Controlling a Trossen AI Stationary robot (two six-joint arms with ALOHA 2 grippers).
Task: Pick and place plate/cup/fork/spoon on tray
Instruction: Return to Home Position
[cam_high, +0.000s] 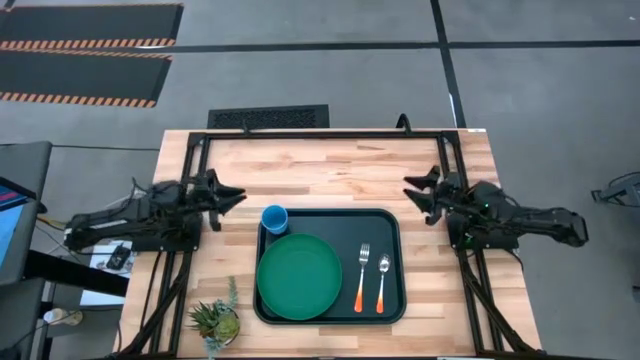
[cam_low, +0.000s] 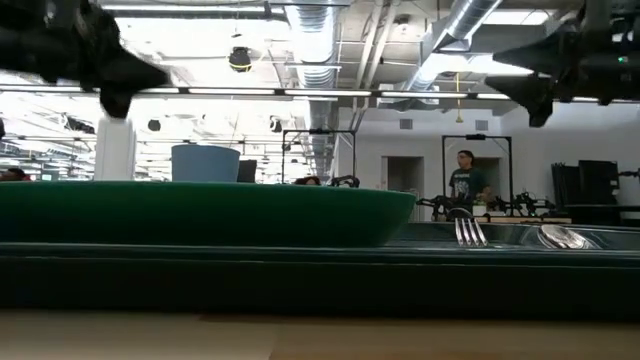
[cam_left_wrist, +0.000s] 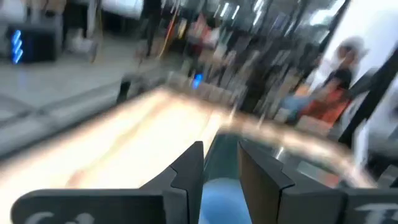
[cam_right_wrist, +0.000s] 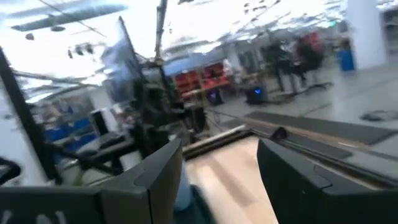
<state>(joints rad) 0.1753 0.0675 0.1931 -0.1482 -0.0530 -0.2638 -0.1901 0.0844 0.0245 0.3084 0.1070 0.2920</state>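
Tray (cam_high: 392, 225) sits mid-table, holding plate (cam_high: 299, 276), cup (cam_high: 275, 217) at its far-left corner, fork (cam_high: 362, 277) and spoon (cam_high: 382, 281) side by side at right. Left gripper (cam_high: 232, 196) hovers just left of the cup, fingers slightly apart, empty. Right gripper (cam_high: 412, 192) hovers beside the tray's far-right corner, fingers spread, empty.
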